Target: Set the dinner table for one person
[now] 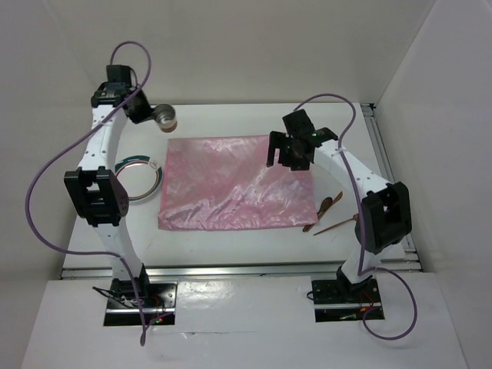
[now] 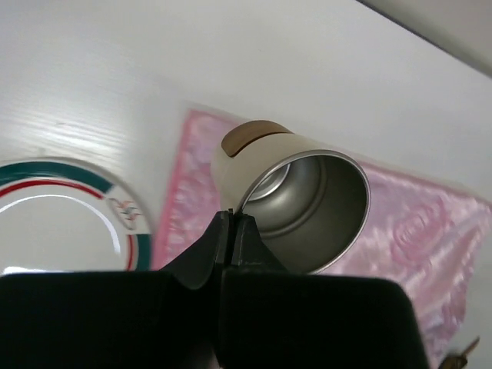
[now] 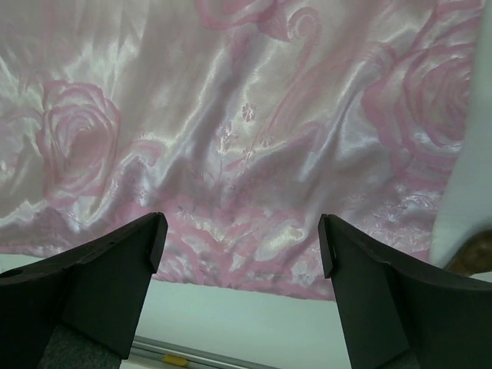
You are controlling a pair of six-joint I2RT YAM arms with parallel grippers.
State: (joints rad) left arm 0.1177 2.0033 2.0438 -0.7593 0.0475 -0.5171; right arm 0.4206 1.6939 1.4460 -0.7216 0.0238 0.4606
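Dinner table (image 1: 231,247) below left hand (image 1: 156,115), cup (image 1: 167,118)

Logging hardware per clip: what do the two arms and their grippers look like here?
The left arm and right arm have white links, black joint housings and a looping purple cable each. The left gripper and right gripper are black, with wedge-shaped fingers.

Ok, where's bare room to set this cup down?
Bare: the middle of the pink cloth, the table strip beyond its far edge, and the strip along the near rail. Crowded: plate left of the cloth, wooden utensils at its right near corner, right gripper above its far right.
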